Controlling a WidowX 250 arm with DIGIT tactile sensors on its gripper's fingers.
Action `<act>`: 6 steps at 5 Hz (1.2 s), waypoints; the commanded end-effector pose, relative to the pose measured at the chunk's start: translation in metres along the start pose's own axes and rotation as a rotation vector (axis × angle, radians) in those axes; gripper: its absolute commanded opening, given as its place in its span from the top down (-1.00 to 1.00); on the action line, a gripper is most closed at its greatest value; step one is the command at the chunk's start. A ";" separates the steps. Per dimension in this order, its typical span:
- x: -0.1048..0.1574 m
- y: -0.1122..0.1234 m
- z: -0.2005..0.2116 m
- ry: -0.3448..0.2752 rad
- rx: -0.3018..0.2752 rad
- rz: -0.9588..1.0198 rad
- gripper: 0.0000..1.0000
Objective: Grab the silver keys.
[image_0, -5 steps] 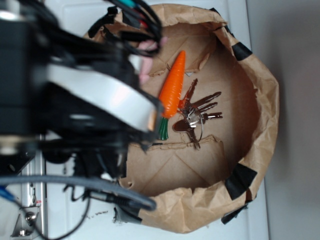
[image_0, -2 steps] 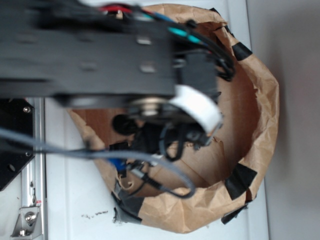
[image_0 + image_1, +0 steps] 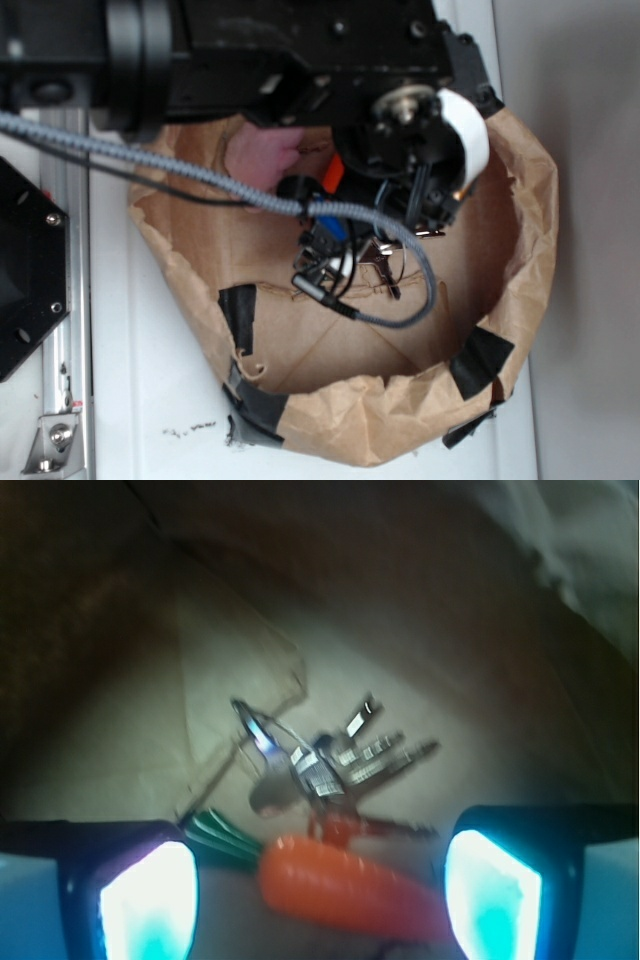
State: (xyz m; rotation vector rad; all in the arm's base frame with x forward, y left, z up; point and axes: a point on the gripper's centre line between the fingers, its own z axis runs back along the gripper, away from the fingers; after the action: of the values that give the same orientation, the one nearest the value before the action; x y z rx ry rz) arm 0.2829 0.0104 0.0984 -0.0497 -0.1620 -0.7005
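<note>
The silver keys (image 3: 325, 760) lie fanned on their ring on the brown paper floor of the bag, seen in the wrist view just beyond the fingertips. My gripper (image 3: 320, 890) is open above them, and its glowing pads (image 3: 148, 905) stand wide apart at the frame's bottom corners. Between the pads lies the orange toy carrot (image 3: 350, 885), nearer to me than the keys, which it touches. In the exterior view my arm (image 3: 300, 50) covers the back and middle of the bag. Only part of the keys (image 3: 385, 257) and a scrap of the carrot (image 3: 333, 172) show.
A brown paper bag (image 3: 520, 230) with rolled walls and black tape patches rings the objects. A pink plush (image 3: 262, 158) peeks out under the arm at the bag's back left. A black plate and metal rail (image 3: 30, 260) run along the left.
The arm has swung right across the bag and dropped into it. It now hides the carrot and most of the keys, which lay in full view a second ago.
</note>
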 end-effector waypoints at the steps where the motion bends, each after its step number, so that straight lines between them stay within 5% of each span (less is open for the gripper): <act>1: 0.006 -0.001 0.014 -0.041 0.039 -0.010 -1.00; 5: 0.006 -0.001 0.014 -0.041 0.039 -0.010 -1.00; 6: 0.014 -0.008 -0.001 -0.045 0.090 -0.093 -1.00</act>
State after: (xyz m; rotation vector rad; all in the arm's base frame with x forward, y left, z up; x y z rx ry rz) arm 0.2867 0.0041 0.0887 0.0075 -0.2019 -0.7623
